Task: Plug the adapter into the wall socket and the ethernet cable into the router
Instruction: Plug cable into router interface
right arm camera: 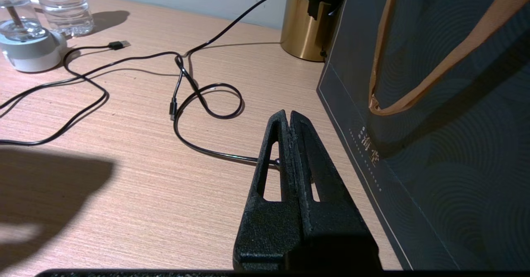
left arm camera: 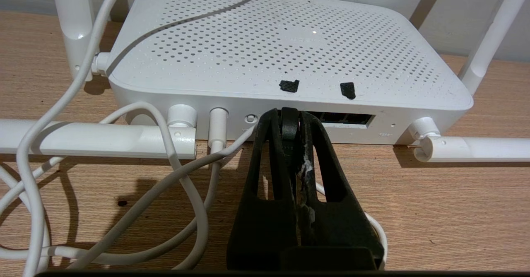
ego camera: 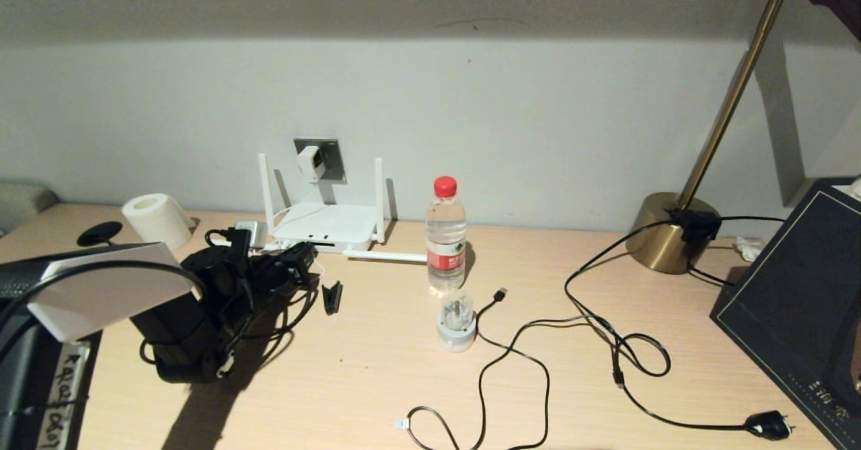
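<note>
Our left hand (left arm camera: 289,117) is clenched on the ethernet cable (left arm camera: 289,124) plug, tip at the router (left arm camera: 285,45) port slot. Adapter (ego camera: 311,163) sits in the wall socket (ego camera: 324,159). Right hand (right arm camera: 288,119) is pinched closed, empty, parked over the worktop (right arm camera: 124,177).

Router port: the left gripper (left arm camera: 290,117) hides the near end of the router (left arm camera: 290,49) slot; the black piece it clamps is unidentifiable.
Lamp (ego camera: 733,100): head cut off, upper right.
Dark box (ego camera: 794,302): cropped, right edge.
</note>
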Motion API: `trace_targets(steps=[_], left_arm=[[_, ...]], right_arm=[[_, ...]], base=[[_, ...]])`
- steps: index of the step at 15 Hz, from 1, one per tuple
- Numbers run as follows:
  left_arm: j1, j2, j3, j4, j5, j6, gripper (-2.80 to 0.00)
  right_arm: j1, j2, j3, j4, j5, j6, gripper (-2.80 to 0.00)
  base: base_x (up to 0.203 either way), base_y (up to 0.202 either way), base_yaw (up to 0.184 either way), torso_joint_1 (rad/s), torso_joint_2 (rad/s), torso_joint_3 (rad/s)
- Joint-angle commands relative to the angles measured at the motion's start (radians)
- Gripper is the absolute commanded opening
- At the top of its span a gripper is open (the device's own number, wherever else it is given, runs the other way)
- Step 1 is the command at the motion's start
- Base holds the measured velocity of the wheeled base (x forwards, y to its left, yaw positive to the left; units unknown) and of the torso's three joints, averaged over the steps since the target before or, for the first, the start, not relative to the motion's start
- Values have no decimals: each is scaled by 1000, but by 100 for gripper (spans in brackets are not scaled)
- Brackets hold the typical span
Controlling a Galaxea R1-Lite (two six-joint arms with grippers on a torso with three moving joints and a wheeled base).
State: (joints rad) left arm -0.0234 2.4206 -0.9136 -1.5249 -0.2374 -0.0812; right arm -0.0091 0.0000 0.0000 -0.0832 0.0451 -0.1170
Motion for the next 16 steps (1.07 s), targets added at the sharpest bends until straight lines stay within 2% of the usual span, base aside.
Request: trace_targets(steps=[1,13,14,16], left_arm=[[-1,5,-1,-5,0,-12,-280],[-3,-4,13,-5,35,-24,-280],[-3,-9,16,-5,35,-30,0],[-4,-24,31,-5,35,-37,0]], right_arm=[[0,2,35,-1,1,-1,-280],[0,2,35,-1,1,-1,-280],[0,2,35,-1,1,-1,-280],[0,2,35,-1,1,-1,-280]], base=[[0,0,0,0,0,0],[0,0,0,0,0,0],[0,0,0,0,0,0],[0,0,0,0,0,0]])
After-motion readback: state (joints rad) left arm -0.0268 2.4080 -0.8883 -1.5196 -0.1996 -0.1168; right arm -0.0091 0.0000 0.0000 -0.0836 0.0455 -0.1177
